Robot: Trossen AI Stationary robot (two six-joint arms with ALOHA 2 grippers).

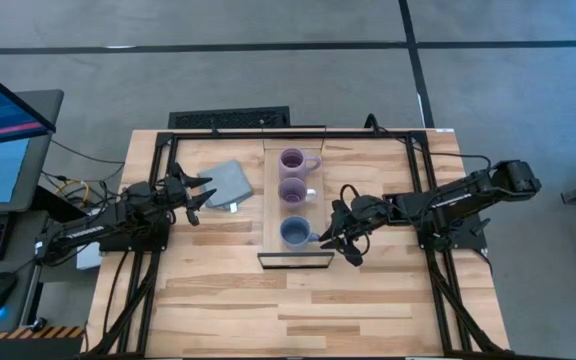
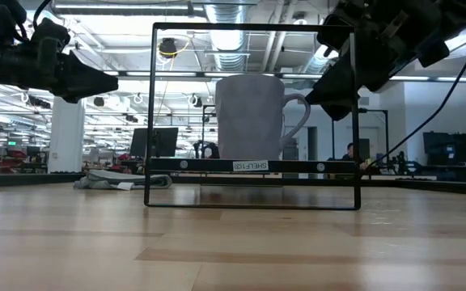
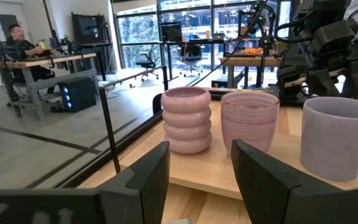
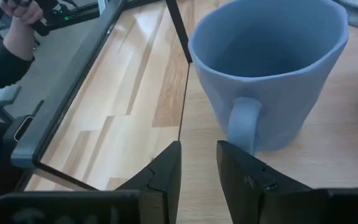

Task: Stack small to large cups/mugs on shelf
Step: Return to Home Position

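One slatted wooden table [image 1: 368, 310] carries the whole work area, and the shelf [image 1: 273, 200], a long pale board inside a thin black frame, lies across the table's middle and serves as the reference for all positions below. Two dark arms flank the shelf, one along each long side. The right gripper [image 1: 339, 247] hovers just beside the shelf on its right long side, near the end with the dark labelled edge; its fingers are parted by a narrow gap and grasp nothing, with the handle of the blue mug [image 1: 294, 232] directly ahead of them and not touched. The left gripper [image 1: 206, 195] sits off the shelf's left long side, well apart from it, fingers spread and empty, pointing toward the row of mugs. A grey-blue folded cloth [image 1: 226, 184] lies on the table between the left gripper and the shelf. Three mugs stand upright on the shelf in a single row, separate and not nested: the blue mug nearest the dark edge, a smooth purple mug [image 1: 292, 191] at mid-shelf, and a ribbed purple mug [image 1: 293, 161] at the far end, handles turned toward the right arm's side.
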